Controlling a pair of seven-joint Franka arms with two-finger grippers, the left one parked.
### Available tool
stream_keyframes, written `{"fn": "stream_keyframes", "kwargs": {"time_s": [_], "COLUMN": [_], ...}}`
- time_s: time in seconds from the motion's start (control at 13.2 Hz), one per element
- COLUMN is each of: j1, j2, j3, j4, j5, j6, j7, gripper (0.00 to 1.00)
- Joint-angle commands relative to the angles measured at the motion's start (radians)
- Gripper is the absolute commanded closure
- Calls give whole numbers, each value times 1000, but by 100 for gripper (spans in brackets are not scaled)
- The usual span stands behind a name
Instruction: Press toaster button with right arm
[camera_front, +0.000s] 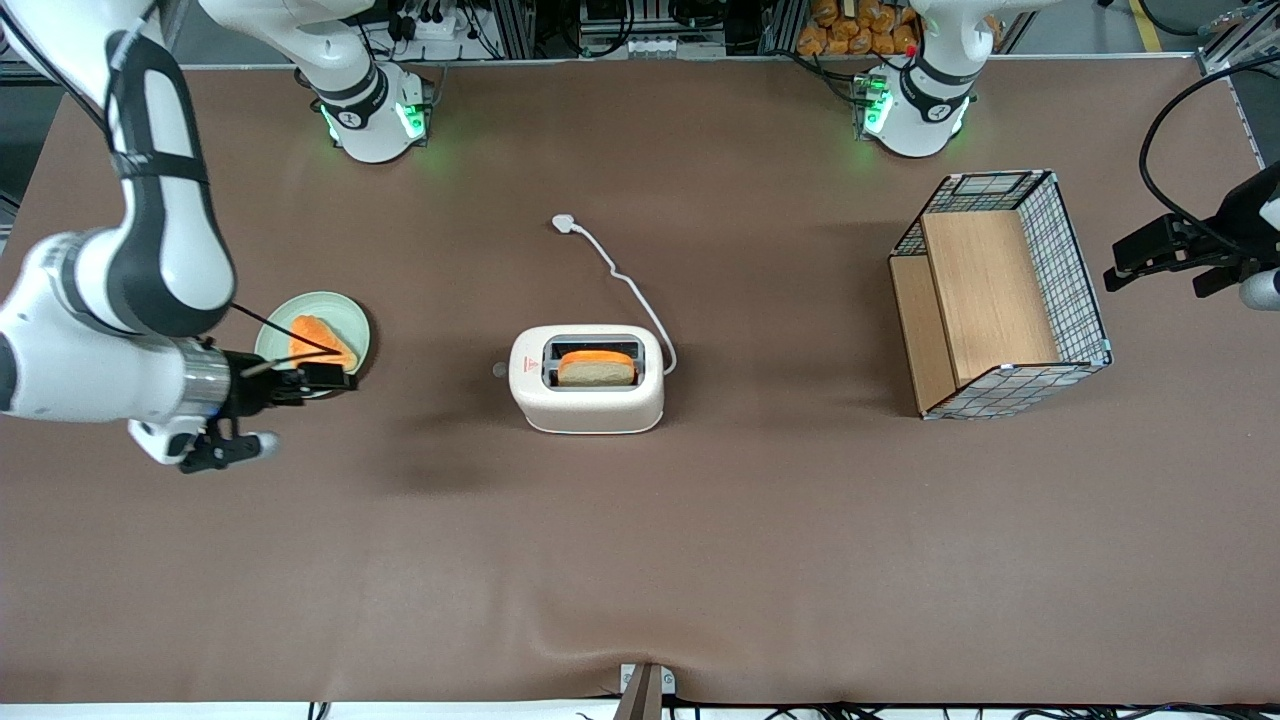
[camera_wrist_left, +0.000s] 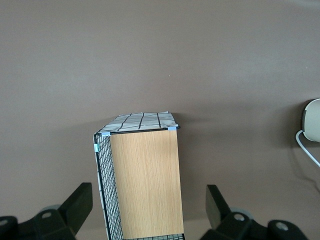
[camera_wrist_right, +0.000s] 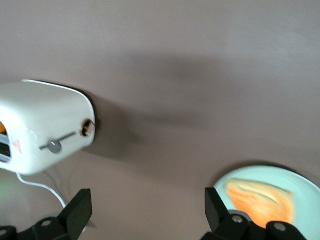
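The cream-white toaster (camera_front: 587, 400) (camera_wrist_right: 45, 117) stands mid-table with a bread slice (camera_front: 596, 368) in one slot. Its small grey button (camera_front: 499, 370) (camera_wrist_right: 54, 146) sticks out of the short end that faces the working arm, with a round dial (camera_wrist_right: 88, 128) lower on the same end. The right arm (camera_front: 150, 250) holds my gripper (camera_front: 345, 378) (camera_wrist_right: 147, 197) pointing steeply down over the plate's near edge, well short of the toaster. The fingers (camera_wrist_right: 80, 205) stand wide apart with nothing between them.
A pale green plate (camera_front: 275, 325) (camera_wrist_right: 300, 182) with an orange toast slice (camera_front: 320, 342) lies under the gripper. The white cord and plug (camera_front: 565, 224) trail from the toaster away from the camera. A wire-and-wood basket (camera_front: 1000, 295) (camera_wrist_left: 145, 180) stands toward the parked arm's end.
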Motion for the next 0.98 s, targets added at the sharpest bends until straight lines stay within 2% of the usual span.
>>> {"fn": "stream_keyframes", "kwargs": {"time_s": [0.0, 0.38, 0.6, 0.91], "j1": [-37, -68, -72, -98], "j2": [-88, -174, -253, -355], "j3": [7, -2, -2, 0], "j4": [-17, -17, -19, -57], "j5": [-92, -144, -263, -302], "j6": [-62, -115, -112, -139], "j7": [3, 6, 16, 14], "gripper": [0, 0, 0, 0]}}
